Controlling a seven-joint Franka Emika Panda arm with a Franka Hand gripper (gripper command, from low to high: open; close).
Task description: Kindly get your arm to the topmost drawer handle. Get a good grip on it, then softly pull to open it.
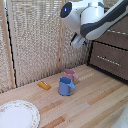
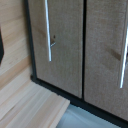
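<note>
In the exterior view, the white arm [image 1: 95,17] reaches in from the upper right, with its dark round joint cap [image 1: 66,9] facing the camera. Its gripper [image 1: 81,42] hangs in the air just off the left edge of the dark brown drawers and touches nothing. The fingers are too small and blurred to read. The top drawer [image 1: 116,36] is partly hidden by the arm, and part of its silver handle [image 1: 118,31] shows. The wrist view shows two closed drawer fronts side by side, each with a silver bar [image 2: 48,30] [image 2: 123,65]. I cannot tell which is the top one.
A lower drawer [image 1: 109,60] with its own silver bar sits under the top one. On the wooden table [image 1: 95,107] stand a blue mug [image 1: 65,86] and a pink mug [image 1: 71,75], with an orange object [image 1: 44,85] and a white plate [image 1: 17,114]. A woven screen [image 1: 35,40] stands behind.
</note>
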